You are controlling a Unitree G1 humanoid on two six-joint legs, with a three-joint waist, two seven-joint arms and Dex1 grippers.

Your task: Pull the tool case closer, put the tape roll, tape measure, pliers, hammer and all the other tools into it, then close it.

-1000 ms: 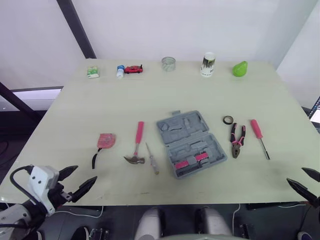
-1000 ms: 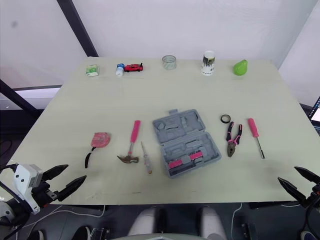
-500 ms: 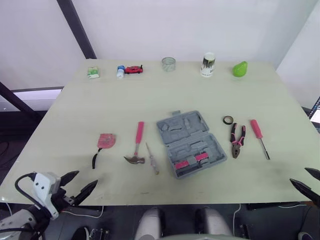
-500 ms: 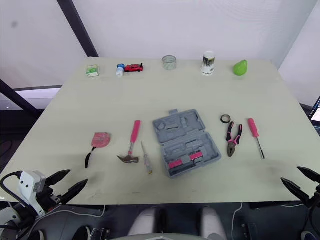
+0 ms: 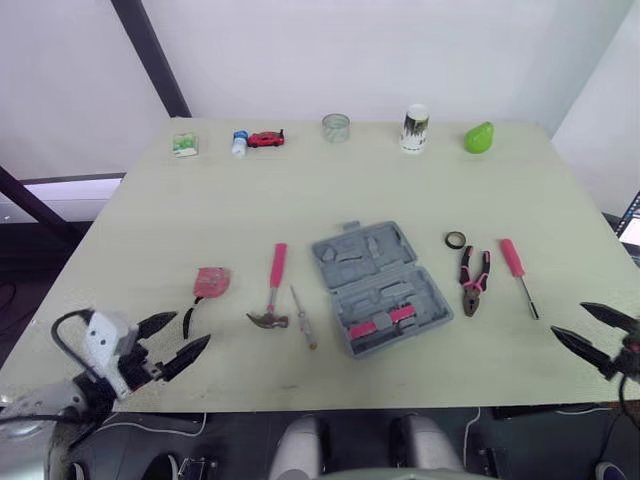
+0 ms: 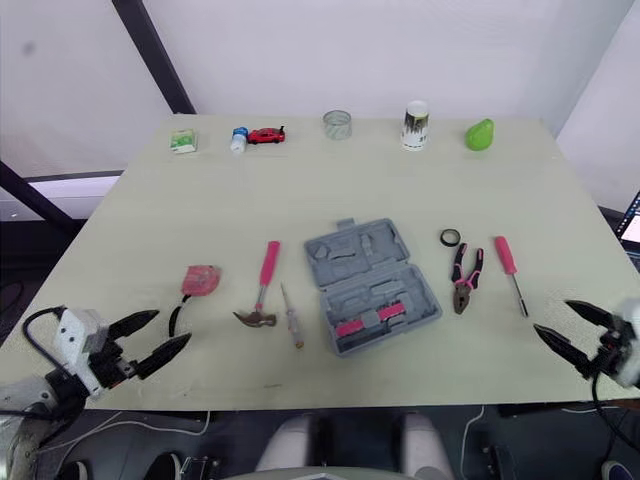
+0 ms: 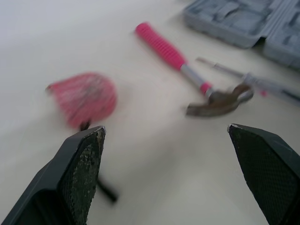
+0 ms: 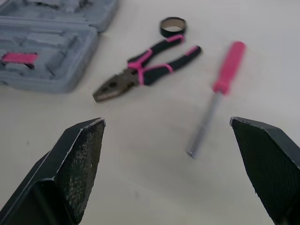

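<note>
The tool case (image 5: 381, 285) lies open at the middle of the tabletop (image 5: 150, 210), its long axis running from far left to near right. The wrist views cut it off at a corner, so what sits in its moulded slots is hard to make out there beyond one pink piece. The tape measure (image 5: 212, 282) is blurred in the left wrist view.

Both grippers have moved further in over the near edge since a second ago. The left gripper (image 5: 192, 330), spread wide and empty, now sits just near of the tape measure. The right gripper (image 5: 568, 319), also wide and empty, has moved in near the pink screwdriver (image 5: 519, 274). The tools have not shifted.

Left of the case, the hammer (image 5: 273, 290) runs near to far with its pink handle far and its head near. A thin screwdriver (image 5: 304, 317) lies beside it, between hammer and case. Right of the case, the pliers (image 5: 474, 281) point their nose near, with the tape roll (image 5: 456, 240) just beyond the handles. The pink screwdriver has its handle far and its tip near.
</note>
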